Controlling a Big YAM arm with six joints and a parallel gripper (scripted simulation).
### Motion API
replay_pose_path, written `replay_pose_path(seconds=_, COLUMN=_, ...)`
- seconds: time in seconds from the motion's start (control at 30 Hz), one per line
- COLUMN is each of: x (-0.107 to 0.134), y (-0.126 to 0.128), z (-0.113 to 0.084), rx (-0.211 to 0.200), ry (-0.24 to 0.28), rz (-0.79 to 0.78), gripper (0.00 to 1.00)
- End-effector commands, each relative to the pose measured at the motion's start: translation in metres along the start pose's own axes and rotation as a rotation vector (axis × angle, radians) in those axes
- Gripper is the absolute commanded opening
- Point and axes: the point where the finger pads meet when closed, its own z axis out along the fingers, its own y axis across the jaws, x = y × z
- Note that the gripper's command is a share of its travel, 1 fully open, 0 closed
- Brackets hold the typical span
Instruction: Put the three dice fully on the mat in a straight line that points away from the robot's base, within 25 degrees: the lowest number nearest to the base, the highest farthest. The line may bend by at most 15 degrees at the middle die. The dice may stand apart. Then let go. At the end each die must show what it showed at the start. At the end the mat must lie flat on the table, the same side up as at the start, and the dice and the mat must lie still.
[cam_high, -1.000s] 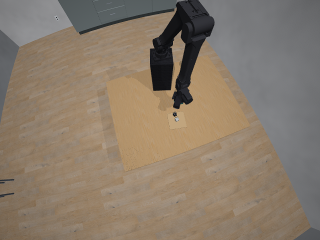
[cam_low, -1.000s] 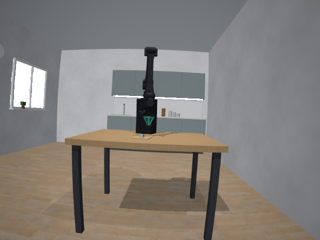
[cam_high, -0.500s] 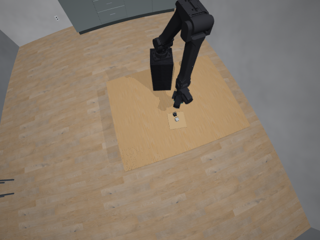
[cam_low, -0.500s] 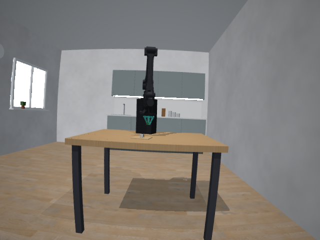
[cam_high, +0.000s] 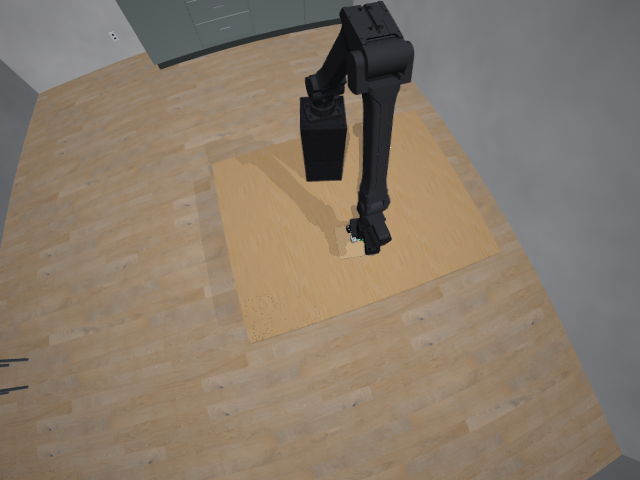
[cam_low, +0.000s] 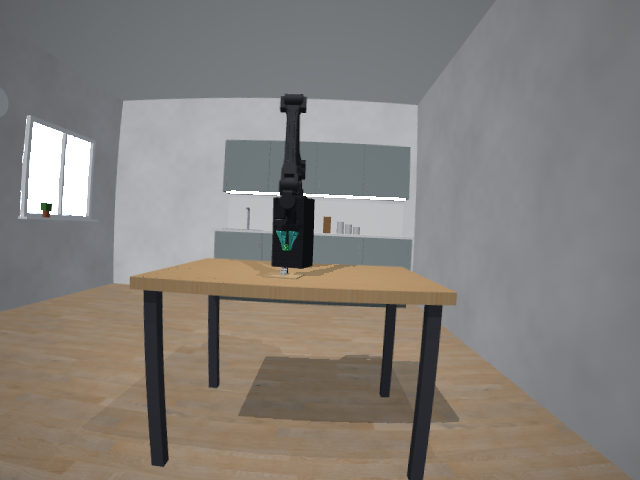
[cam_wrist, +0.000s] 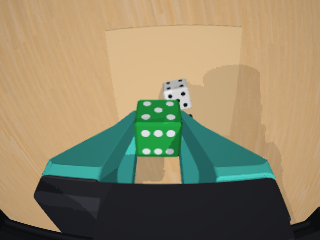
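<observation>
My gripper (cam_wrist: 158, 119) is shut on a green die (cam_wrist: 159, 130), held between the teal fingers with a six-pip face toward the wrist camera. It hangs a little above the small tan mat. A white die (cam_wrist: 178, 94) lies on the mat just beyond the green one. In the top view the gripper (cam_high: 368, 242) stands over the mat (cam_high: 351, 245), beside the white die (cam_high: 354, 239). A black die (cam_high: 349, 227) sits at the mat's edge nearer the base and is hidden in the wrist view. The exterior view shows the fingers (cam_low: 285, 242) pointing down over the mat (cam_low: 283, 275).
The black base column (cam_high: 322, 139) stands at the back of the wooden table (cam_high: 351, 217). The arm's forearm (cam_high: 376, 149) rises steeply above the mat. The table's front edge (cam_low: 289, 291) lies well away from the mat.
</observation>
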Motion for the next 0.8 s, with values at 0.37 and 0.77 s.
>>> replay_pose_path(seconds=0.37, x=-0.026, y=-0.007, z=-0.012, rx=0.001, ry=0.018, rz=-0.244, gripper=0.2)
replay_pose_path(seconds=0.77, x=-0.037, y=-0.004, z=0.003, rx=-0.001, ry=-0.003, rz=-0.238, gripper=0.2)
